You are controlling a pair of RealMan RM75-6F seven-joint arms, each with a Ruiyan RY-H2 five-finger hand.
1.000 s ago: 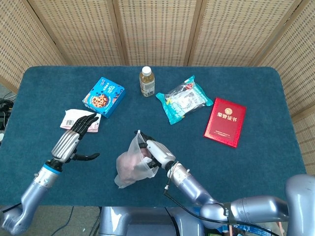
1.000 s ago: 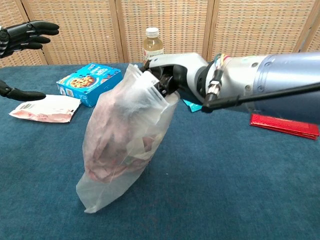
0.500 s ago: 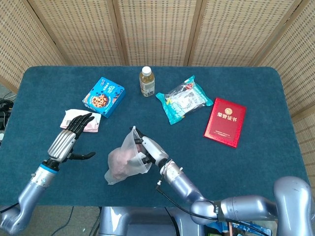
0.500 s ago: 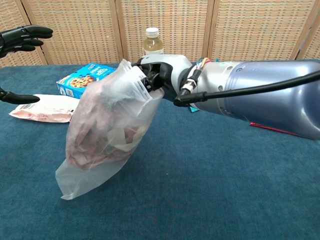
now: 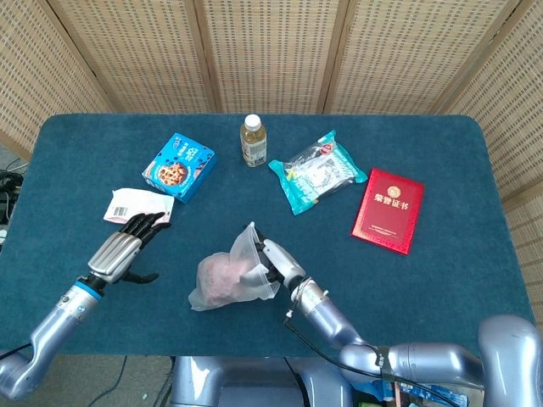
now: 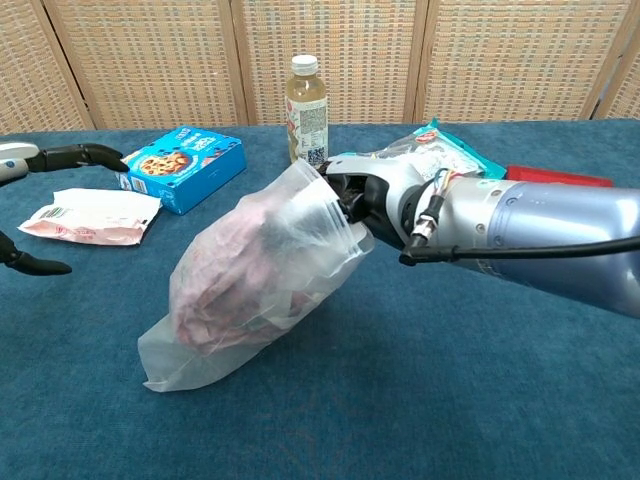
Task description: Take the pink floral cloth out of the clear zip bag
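Note:
The clear zip bag (image 5: 229, 275) (image 6: 255, 285) lies tilted on the blue table, with the pink floral cloth (image 5: 219, 275) (image 6: 230, 290) bunched inside it. My right hand (image 5: 276, 261) (image 6: 372, 198) grips the bag's open mouth at its upper right and holds that end off the table. My left hand (image 5: 127, 248) (image 6: 45, 165) hovers open to the left of the bag, apart from it, with its fingers spread and nothing in them.
A pink-and-white packet (image 5: 136, 203) (image 6: 90, 217) lies just beyond my left hand. Further back stand a blue cookie box (image 5: 178, 166) (image 6: 180, 165) and a drink bottle (image 5: 253, 141) (image 6: 308, 100). A teal snack bag (image 5: 318, 174) and a red booklet (image 5: 389, 209) lie at the right.
My right hand has lowered and shifted the bag rightward, and the bag now sags further onto the table. My left hand has dropped lower.

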